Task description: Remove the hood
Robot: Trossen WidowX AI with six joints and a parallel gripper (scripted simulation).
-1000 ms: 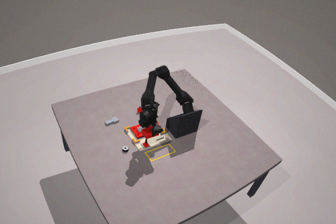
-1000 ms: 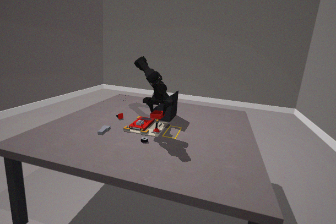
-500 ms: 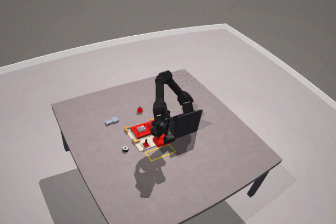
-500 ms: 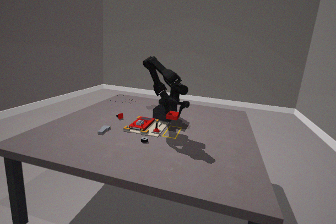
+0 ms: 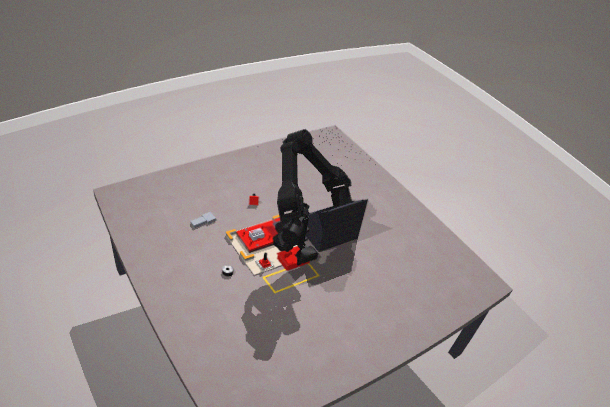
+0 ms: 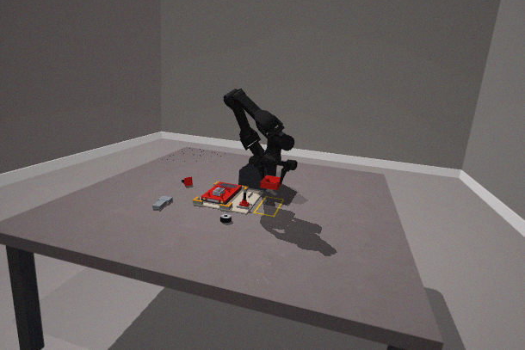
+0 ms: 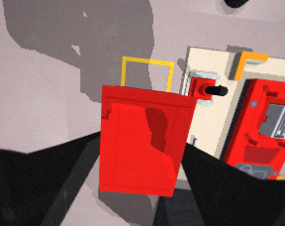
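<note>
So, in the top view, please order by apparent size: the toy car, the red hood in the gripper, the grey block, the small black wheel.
1. toy car
2. red hood, partly hidden by the gripper, so less certain
3. grey block, looks close to the hood
4. black wheel

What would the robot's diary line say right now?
gripper: shut on hood | hood: lifted off car | marked area: not reached

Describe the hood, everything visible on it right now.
The hood is a flat, plain red, roughly rectangular panel with darker shadow patches on it. The gripper is shut on it, clamping its two sides; nothing else touches it. It hangs above the table, off the car, beside the yellow marked area, not yet inside.
</note>
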